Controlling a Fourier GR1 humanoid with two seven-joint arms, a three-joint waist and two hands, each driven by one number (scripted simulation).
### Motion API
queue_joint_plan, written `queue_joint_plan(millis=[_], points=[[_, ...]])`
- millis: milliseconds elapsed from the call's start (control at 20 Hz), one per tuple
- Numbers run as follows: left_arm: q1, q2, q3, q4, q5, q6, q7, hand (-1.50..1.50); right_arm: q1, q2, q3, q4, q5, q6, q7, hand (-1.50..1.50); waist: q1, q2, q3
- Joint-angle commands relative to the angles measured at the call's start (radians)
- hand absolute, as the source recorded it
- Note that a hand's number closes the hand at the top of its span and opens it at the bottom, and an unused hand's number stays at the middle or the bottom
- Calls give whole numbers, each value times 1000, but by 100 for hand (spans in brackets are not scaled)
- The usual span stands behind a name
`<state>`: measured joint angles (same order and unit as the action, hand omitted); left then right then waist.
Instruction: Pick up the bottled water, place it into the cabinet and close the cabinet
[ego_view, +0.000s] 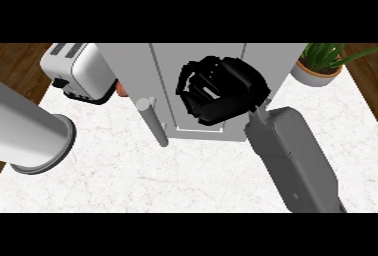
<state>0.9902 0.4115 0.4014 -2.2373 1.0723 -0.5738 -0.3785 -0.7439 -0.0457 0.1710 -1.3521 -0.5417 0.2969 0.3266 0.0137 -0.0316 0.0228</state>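
the right hand (221, 92), black with its fingers curled inward, sits against the front of the tall pale grey cabinet (166, 65) standing on the white marble desk (148, 180). whether those fingers enclose anything i cannot tell; no bottled water shows anywhere, so it is either hidden inside the curl or already inside the cabinet (judging only from how things lie). the cabinet's long grey bar handle (153, 122) hangs at the left edge of the door, just beside the hand's reach.

the left hand is out of view; the grey cylinder at the left edge is an object standing on the desk.

the step in hand looks like finishing at the cabinet front: it would go best if the hand keeps square to the door and moves straight, without dragging sideways into the handle.

room is tight behind: a silver toaster (77, 70) stands just left of the cabinet, a potted green plant (319, 67) at its right. the near desk offers free room for drawing back.
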Motion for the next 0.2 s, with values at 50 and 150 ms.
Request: queue_joint_plan(millis=[50,150], points=[[5,-17,-1,-30,4,7,29,-150,-144,38,-60,164,-12,-33,-9,150,31,38,-22],[-12,12,27,-15,36,19,37,-150,-183,43,-51,178,-20,-52,-13,150,39,42,-23]])
